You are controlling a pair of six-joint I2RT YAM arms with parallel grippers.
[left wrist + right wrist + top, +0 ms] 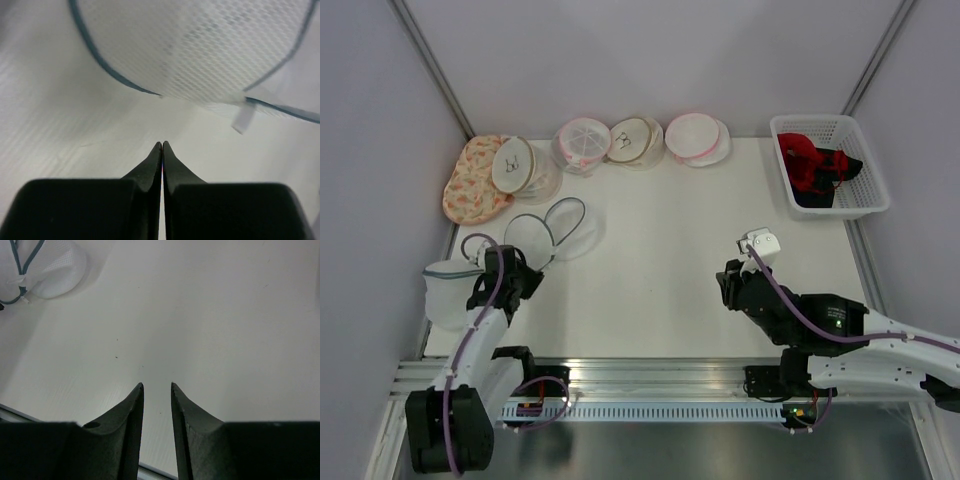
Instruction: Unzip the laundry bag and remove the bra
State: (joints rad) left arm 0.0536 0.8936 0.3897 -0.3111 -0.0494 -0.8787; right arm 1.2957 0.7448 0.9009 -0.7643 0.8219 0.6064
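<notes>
- One laundry bag (548, 225) lay on the left part of the white table (670, 280), just ahead of the left arm. It was of white net fabric with a fine honeycomb weave, and a thin dark blue-grey trim ran along its edges.
- Seen from above, its trim made two rounded loops side by side, and the bag stood open.
- One small white ribbon tab (243, 120) hung from the trim in the left wrist view.
- The left gripper (162, 144) pointed at the bag from close by. Its two black fingers were pressed together, and nothing was between them.
- One further white mesh piece (448, 290) with a grey-green rim sat at the left table edge, beside the left arm.
- The right gripper (156, 386) hung over bare table, well apart from the bag. Its two fingers were a little spread and held nothing.
- Four round mesh bags (582, 145) stood in a row along the far edge; two had pink trim.
- One floral peach padded piece (470, 185) lay at the left end of this row.
- One white plastic lattice basket (835, 208) at the far right corner held red and black garments (815, 165). I could not tell whether they were bras.
</notes>
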